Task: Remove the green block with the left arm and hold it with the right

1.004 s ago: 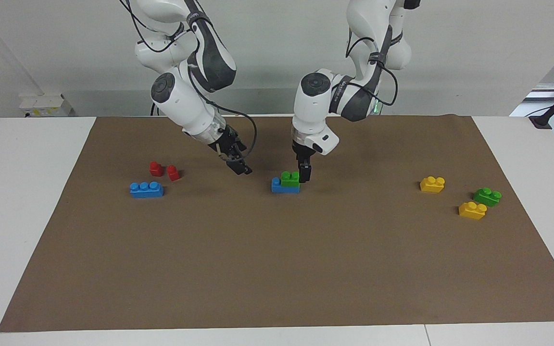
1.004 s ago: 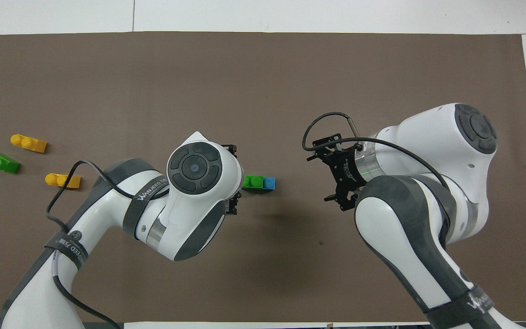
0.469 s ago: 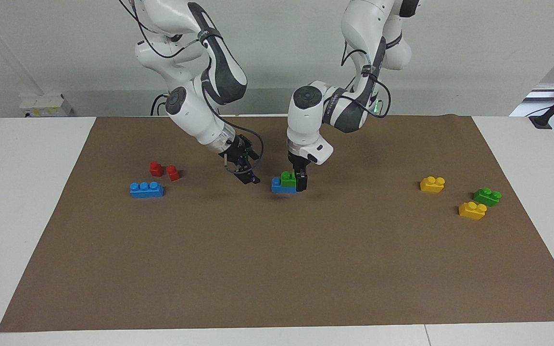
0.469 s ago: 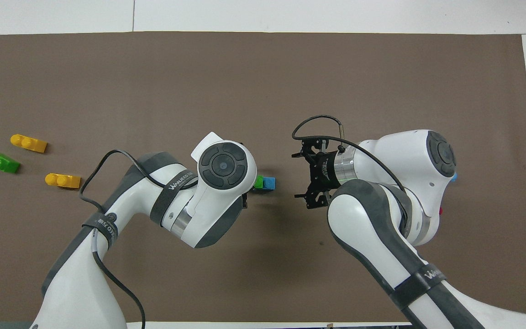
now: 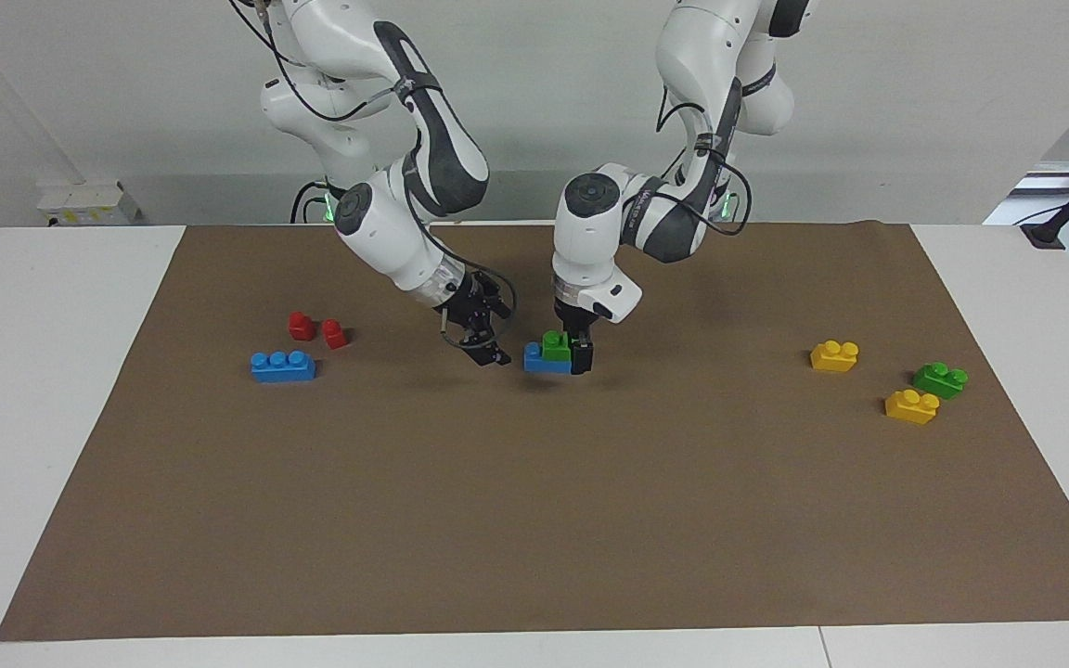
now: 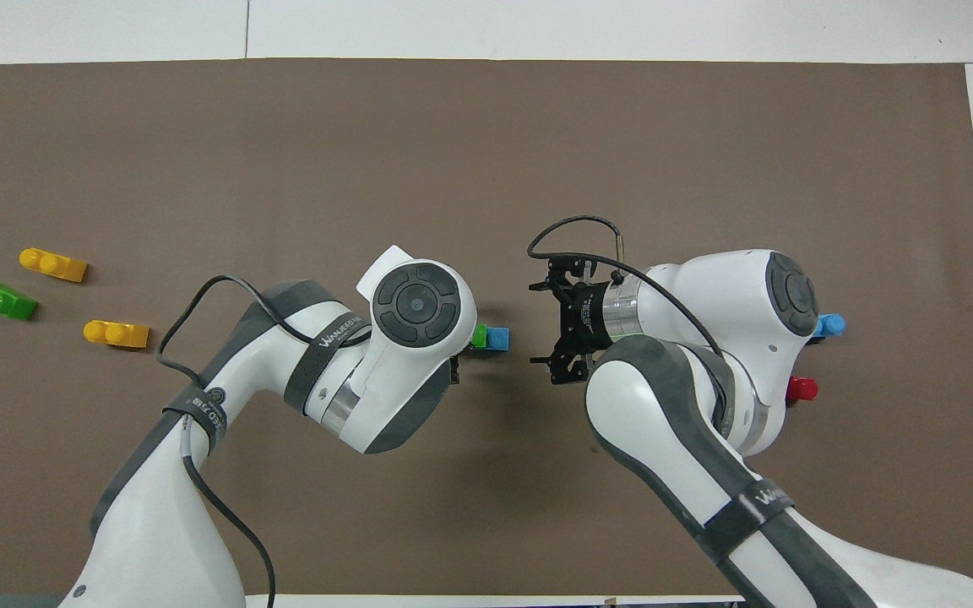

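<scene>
Green block [image 5: 555, 344] sits on top of a blue brick [image 5: 544, 361] near the middle of the tabletop [image 5: 534, 520], toward the edge where the robots stand. The left pincer [image 5: 579, 355] is down at the block's end — one black finger shows against it in the facing view, but whether the fingers are pinching the block I cannot tell. In the overhead view the left arm's wrist covers most of the block [image 6: 480, 335], leaving only a sliver of green and the blue brick's end [image 6: 497, 339].

The right pincer [image 5: 488, 352] hangs tilted just beside the blue brick, apart from it; the overhead view shows its fingers [image 6: 556, 328] spread.

A second green block [image 5: 940, 379] and two yellow bricks [image 5: 834, 355] [image 5: 911, 405] lie toward the left arm's end of the tabletop. Another blue brick [image 5: 283, 366] and two red pieces [image 5: 301, 326] [image 5: 334, 334] lie toward the right arm's end — mostly hidden under the right arm from overhead.
</scene>
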Available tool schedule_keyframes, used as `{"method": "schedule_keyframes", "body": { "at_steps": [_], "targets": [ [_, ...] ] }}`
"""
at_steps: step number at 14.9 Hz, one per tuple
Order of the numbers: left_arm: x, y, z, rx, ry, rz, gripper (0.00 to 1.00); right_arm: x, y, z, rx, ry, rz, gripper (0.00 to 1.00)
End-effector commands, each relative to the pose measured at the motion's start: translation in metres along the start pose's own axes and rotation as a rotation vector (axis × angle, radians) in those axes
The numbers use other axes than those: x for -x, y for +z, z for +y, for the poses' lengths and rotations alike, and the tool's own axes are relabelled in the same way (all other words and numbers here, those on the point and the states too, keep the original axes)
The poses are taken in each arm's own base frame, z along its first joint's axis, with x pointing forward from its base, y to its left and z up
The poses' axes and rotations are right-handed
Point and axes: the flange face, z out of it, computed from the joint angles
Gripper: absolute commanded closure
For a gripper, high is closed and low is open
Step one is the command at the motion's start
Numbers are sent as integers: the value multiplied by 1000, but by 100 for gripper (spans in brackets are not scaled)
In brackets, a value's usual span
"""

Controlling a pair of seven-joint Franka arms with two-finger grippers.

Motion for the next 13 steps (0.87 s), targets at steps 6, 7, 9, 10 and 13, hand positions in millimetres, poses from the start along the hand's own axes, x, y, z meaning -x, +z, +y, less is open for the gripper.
{"method": "schedule_keyframes", "body": {
  "at_steps": [6,7,9,10,13],
  "targets": [
    [-3,9,-2,21,-18,4,0,-9,36,2,-40,53,1,0],
    [-3,9,-2,22,-19,5,0,-9,40,3,-35,43,4,0],
    [-4,9,-1,22,-19,5,0,-6,46,6,-36,33,9,0],
    [-5,10,-1,22,-22,6,0,-7,48,7,-32,32,11,0],
    [-5,10,-1,20,-22,7,0,-11,60,10,-17,19,22,0]
  ]
}}
